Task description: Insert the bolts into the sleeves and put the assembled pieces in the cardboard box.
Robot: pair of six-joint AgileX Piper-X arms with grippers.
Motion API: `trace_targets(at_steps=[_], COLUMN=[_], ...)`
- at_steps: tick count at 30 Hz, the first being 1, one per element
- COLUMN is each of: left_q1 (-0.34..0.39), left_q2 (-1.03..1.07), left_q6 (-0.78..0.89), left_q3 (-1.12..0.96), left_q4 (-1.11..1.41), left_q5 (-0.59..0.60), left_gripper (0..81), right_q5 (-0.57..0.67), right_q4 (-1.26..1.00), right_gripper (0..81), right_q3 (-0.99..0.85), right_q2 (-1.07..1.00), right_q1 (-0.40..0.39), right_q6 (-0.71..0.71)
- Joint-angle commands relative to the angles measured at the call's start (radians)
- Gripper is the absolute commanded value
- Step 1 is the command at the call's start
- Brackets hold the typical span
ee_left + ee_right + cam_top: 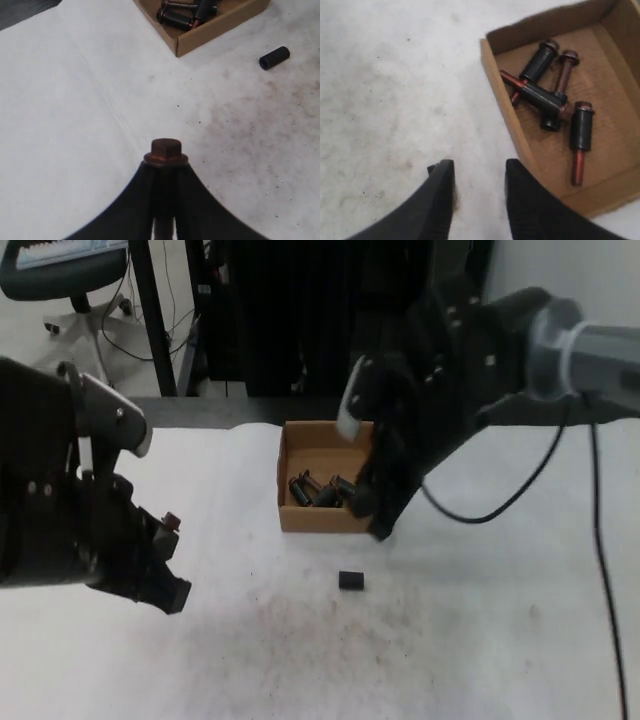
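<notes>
Several assembled pieces (581,131): laid inside the cardboard box (496,80).
One sleeve (351,581): laid on the desk (480,640), 6 o'clock of the box.
Left hand (165,172): closed on a bolt (166,149), 8 o'clock.
Right hand (480,175): opened, nothing held, 3 o'clock.

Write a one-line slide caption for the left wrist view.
Left end effector grips a bolt over the bench, a loose sleeve lying near the cardboard box.
</notes>
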State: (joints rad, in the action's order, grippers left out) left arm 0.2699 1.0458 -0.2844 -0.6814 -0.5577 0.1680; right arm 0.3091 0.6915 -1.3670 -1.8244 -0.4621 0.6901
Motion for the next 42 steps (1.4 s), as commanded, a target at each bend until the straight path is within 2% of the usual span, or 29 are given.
trace_targets(at_steps=[1,6,14,28,42], left_q1=[-0.002,0.003,0.003,0.003,0.003], left_q2=[-0.012,-0.012,-0.013,-0.013,-0.013], left_q6=[-0.009,-0.076,-0.102,-0.105,-0.105], left_q3=[0.011,0.017,0.045,0.073,0.073], left_q4=[0.012,-0.052,-0.08,-0.058,-0.058], left_q5=[-0.072,-0.078,-0.078,-0.078,-0.078], left_gripper=[0.2,0.2,0.2,0.2,0.2], right_q5=[-0.007,-0.05,-0.117,-0.162,-0.18], right_q4=[0.012,0.059,0.164,0.16,0.059], right_gripper=[33.6,33.6,33.6,33.6,33.6], right_q3=[-0.016,-0.016,-0.016,-0.016,-0.016], right_q2=[-0.034,-0.073,-0.08,-0.138,-0.161], right_q1=[-0.044,-0.075,-0.075,-0.075,-0.075], right_q6=[0.068,0.082,0.167,0.224,0.23])
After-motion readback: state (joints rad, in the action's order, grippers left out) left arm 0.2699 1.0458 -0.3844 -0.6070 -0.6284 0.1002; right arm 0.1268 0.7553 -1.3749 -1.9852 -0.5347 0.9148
